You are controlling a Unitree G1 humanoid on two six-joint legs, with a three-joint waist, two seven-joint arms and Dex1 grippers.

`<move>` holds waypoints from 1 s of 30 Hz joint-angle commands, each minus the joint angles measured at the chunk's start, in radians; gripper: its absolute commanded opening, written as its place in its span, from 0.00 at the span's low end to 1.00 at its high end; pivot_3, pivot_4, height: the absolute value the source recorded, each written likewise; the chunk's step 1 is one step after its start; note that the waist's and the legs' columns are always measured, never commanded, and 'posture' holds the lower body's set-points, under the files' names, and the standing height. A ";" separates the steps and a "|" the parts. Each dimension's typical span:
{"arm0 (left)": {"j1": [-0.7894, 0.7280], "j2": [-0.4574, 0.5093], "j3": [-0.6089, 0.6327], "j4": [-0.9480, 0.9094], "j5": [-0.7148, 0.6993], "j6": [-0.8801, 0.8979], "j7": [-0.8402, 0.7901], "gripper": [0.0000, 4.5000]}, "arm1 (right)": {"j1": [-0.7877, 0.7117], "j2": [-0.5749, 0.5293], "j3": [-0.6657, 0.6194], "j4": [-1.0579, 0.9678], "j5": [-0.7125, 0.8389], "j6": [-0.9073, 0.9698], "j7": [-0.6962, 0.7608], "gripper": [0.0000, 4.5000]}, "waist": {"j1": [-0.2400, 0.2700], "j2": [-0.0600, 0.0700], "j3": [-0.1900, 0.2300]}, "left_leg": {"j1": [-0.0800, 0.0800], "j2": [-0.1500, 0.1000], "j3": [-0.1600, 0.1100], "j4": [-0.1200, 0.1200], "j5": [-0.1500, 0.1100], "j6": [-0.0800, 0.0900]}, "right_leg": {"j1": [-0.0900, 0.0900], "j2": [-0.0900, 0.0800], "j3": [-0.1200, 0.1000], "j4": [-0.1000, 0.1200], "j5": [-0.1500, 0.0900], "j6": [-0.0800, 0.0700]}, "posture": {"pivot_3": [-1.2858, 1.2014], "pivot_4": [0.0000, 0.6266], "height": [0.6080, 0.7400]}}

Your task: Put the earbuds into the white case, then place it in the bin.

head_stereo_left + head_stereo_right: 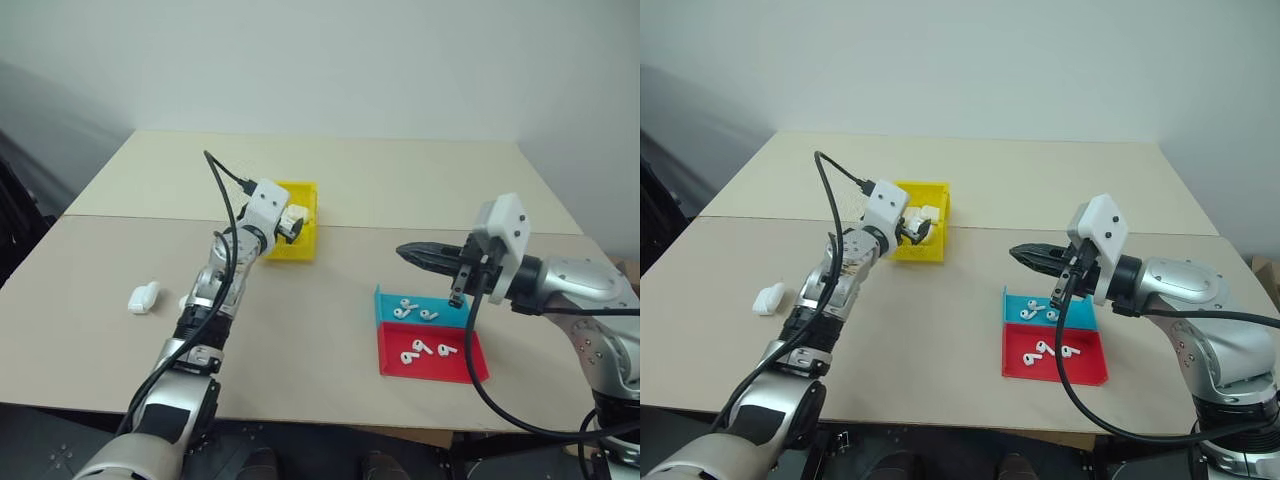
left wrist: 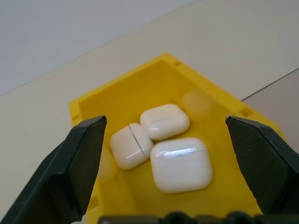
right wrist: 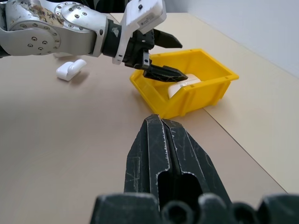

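The left gripper hangs over the near end of the yellow bin, its two black fingers spread wide with nothing between them. Below them three closed white cases lie on the bin floor, touching one another; the largest-looking one sits nearest the gripper, the other two behind it. The bin stands near the middle of the table, straddling the seam that crosses it from the left edge to the right edge.

The right gripper is held above the table toward the right edge, fingers pressed together and empty, pointing at the bin but well apart from it. Beneath it, near the front right corner, a shallow blue tray and a shallow red tray lie touching, blue behind red. Three earbuds rest in the blue tray and three more in the red one.

An open case lies alone near the left edge, beside the left arm. Nothing stands between either gripper and the bin.
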 commanded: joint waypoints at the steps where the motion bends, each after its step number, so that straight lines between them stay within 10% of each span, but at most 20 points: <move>1: 0.018 -0.013 0.070 -0.096 -0.122 -0.057 -0.088 0.99 | -0.003 -0.024 0.003 -0.022 -0.016 -0.019 0.001 0.00 | 0.000 0.000 0.000 | 0.000 0.000 0.000 0.000 0.000 0.000 | 0.000 0.000 0.000 0.000 0.000 0.000 | 0.52 0.24 1.00; 18: 0.724 0.628 0.477 -0.711 -0.720 0.222 -0.868 0.99 | 0.463 -0.351 -0.380 0.043 -0.129 -0.269 0.418 0.00 | -0.015 0.000 0.000 | 0.012 0.002 0.002 0.000 0.000 -0.001 | 0.011 0.000 0.000 0.000 -0.001 0.000 | 0.52 0.24 1.00; 30: 0.913 0.728 0.594 -0.763 -0.739 0.199 -0.963 0.99 | 0.569 -0.333 -0.482 0.111 -0.190 -0.477 0.543 0.00 | -0.017 -0.001 0.001 | 0.017 0.003 0.004 -0.002 0.000 -0.001 | 0.015 -0.001 0.000 -0.003 -0.002 -0.001 | 0.52 0.24 1.00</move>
